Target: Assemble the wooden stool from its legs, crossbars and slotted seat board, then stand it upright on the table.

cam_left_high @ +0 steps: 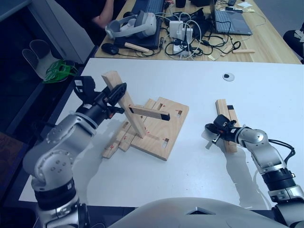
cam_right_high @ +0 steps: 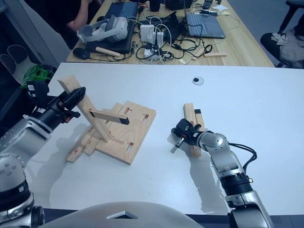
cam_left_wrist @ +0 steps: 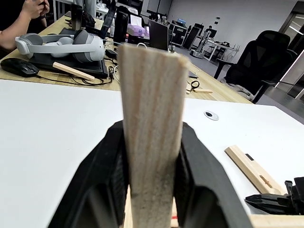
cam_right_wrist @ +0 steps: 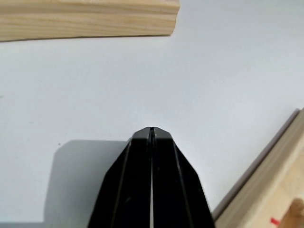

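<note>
Left gripper (cam_left_high: 115, 96) is closed on a wooden leg (cam_left_high: 124, 102), one black finger on each flat side, a little below the leg's upper end. This leg stands tilted, with its top leaning to the left and far side. Its lower end comes down on the seat board (cam_left_high: 164, 133). From where I stand I cannot tell if the foot really sits in a slot or only rests on the wood.

A crossbar (cam_left_high: 149, 113) sticks out from the middle of the leg toward the right. It lies almost level above the board, and its free end is dark.

The seat board lies in the middle of the white table (cam_left_high: 199, 180), turned at an angle, and several slots in it are open to see. Its left edge lies alongside some loose sticks (cam_left_high: 115, 143), which point out toward the near left.

Right gripper (cam_right_wrist: 152, 130) is shut with nothing between the fingers; the two tips press together just above the table top. It is on the right side, well apart from the seat board and just beside two slats (cam_left_high: 223, 116). These slats lie side by side, running from far to near.

Farther back on the table there is a small round cap (cam_left_high: 228, 76). Behind the table stands a wooden desk (cam_left_high: 266, 47) with a white headset (cam_left_high: 133, 26), a laptop (cam_left_high: 230, 21) and many cables.
</note>
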Tool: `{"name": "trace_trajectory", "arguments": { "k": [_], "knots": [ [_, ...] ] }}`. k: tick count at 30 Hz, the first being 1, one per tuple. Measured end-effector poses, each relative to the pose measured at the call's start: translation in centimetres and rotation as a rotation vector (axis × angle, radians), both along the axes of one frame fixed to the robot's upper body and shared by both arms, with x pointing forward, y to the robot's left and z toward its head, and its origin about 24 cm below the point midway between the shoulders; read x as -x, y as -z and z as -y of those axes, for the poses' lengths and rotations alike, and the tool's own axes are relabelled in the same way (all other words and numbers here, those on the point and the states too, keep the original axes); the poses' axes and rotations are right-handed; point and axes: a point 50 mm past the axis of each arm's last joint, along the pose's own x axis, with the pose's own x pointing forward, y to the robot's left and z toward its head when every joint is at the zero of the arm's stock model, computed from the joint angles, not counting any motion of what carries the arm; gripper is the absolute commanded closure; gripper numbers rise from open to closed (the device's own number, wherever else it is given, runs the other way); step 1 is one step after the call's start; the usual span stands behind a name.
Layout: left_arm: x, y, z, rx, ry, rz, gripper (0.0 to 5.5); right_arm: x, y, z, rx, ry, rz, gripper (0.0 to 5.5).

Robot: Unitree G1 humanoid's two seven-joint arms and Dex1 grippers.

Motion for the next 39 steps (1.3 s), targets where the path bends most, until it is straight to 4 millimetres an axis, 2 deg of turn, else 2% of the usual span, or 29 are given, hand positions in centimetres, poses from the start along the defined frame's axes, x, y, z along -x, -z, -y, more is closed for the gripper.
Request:
{"name": "trace_trajectory", "arguments": {
  "k": [5, 8, 14, 23, 31, 34, 39],
  "knots": [
    [1.5, 1.5, 1.4, -0.054, -0.018, 0.146, 4.48, -0.4, 0.1, 1.2, -0.013, 0.054, -0.008, 5.50],
    [1.2, 2.2, 2.5, -0.040, -0.064, 0.200, 4.48, -0.7, 0.1, 1.3, -0.007, 0.055, 0.010, 5.50],
    [-0.6, 2.8, 3.9, 0.007, -0.126, 0.230, 4.49, -1.6, -0.1, 1.4, -0.003, 0.074, 0.059, 5.50],
    [-4.3, 3.2, 7.8, 0.079, -0.130, 0.252, 4.49, -2.8, -0.5, 0.9, -0.001, 0.063, 0.112, 5.50],
    [-8.3, 3.4, 10.3, -0.042, -0.114, 0.311, 4.49, -3.3, -0.4, 0.5, -0.006, 0.063, 0.126, 5.50],
    [-8.3, 3.6, 11.2, -0.083, -0.079, 0.314, 4.49, -3.5, -0.6, 0.2, -0.017, 0.064, 0.143, 5.50],
    [-8.1, 3.7, 11.2, -0.044, -0.108, 0.260, 4.49, -3.6, -0.6, 0.0, -0.028, 0.065, 0.143, 5.50]
  ]
}}
